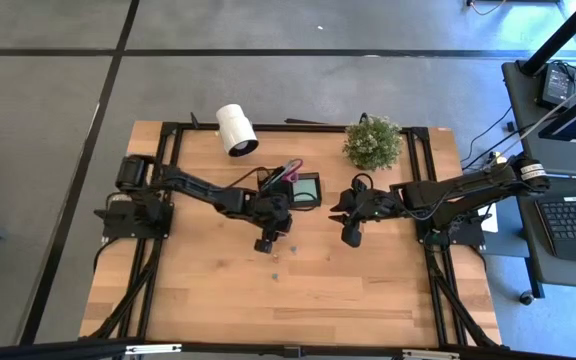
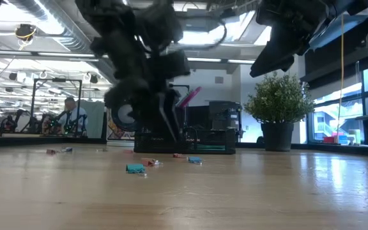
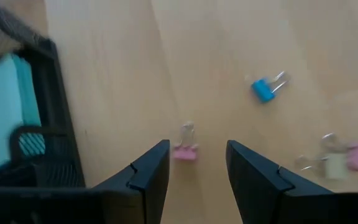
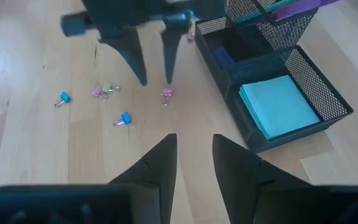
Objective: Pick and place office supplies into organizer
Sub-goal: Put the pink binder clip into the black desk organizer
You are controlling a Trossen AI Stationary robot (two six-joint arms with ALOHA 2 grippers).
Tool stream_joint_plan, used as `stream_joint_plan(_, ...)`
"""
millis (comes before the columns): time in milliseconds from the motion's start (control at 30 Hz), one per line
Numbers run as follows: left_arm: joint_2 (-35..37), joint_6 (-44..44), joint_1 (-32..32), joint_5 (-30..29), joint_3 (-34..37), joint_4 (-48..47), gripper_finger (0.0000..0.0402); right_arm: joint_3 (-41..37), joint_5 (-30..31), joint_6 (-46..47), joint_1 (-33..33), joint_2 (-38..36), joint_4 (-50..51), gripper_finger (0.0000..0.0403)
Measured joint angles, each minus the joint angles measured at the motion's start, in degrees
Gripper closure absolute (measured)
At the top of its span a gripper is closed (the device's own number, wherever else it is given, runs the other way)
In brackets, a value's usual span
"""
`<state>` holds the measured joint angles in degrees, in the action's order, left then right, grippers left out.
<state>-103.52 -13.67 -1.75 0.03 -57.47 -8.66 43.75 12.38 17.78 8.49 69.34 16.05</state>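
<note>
The black mesh organizer (image 4: 278,81) stands near the middle of the wooden table (image 1: 368,290), toward its far side. Its low front compartment holds a mint-green sticky pad (image 4: 277,106) lying flat; the taller section behind holds purple-handled scissors (image 4: 303,6) and pens, though how many pens cannot be told. On the bare wood just beside the organizer lie small binder clips. The right wrist view shows six: two pink clips (image 4: 166,95) nearest the tray, two blue clips (image 4: 124,119) farther out, and a pink and a pale one touching each other. The left gripper (image 4: 154,79) hangs point-down directly over a pink clip (image 3: 185,151), its fingers parted on either side and grasping nothing. The right gripper (image 1: 350,236) hovers above the table on the organizer's other side, fingers slightly apart and empty. A white roll (image 1: 236,129) and a potted plant (image 1: 373,143) sit along the far edge, and the near half of the table lies open.
</note>
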Motion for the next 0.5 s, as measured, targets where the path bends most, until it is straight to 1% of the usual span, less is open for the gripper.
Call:
stream_joint_plan(133, -2.5, -0.2, 1.7, 0.0, 0.0, 0.3, 0.0250, 0.0, 0.0, 0.0, 0.0, 0.0, 0.0, 0.0296)
stream_joint_plan(300, -3.4, -0.9, 3.5, 0.3, 0.0, 1.1, 0.0253, 0.0, 0.0, 0.0, 0.0, 0.0, 0.0, 0.0296)
stream_joint_plan(500, -3.4, -1.3, 5.0, 8.3, 0.0, 1.0, 0.0253, 0.0, 0.0, 0.0, 0.0, 0.0, 0.0, 0.0296)
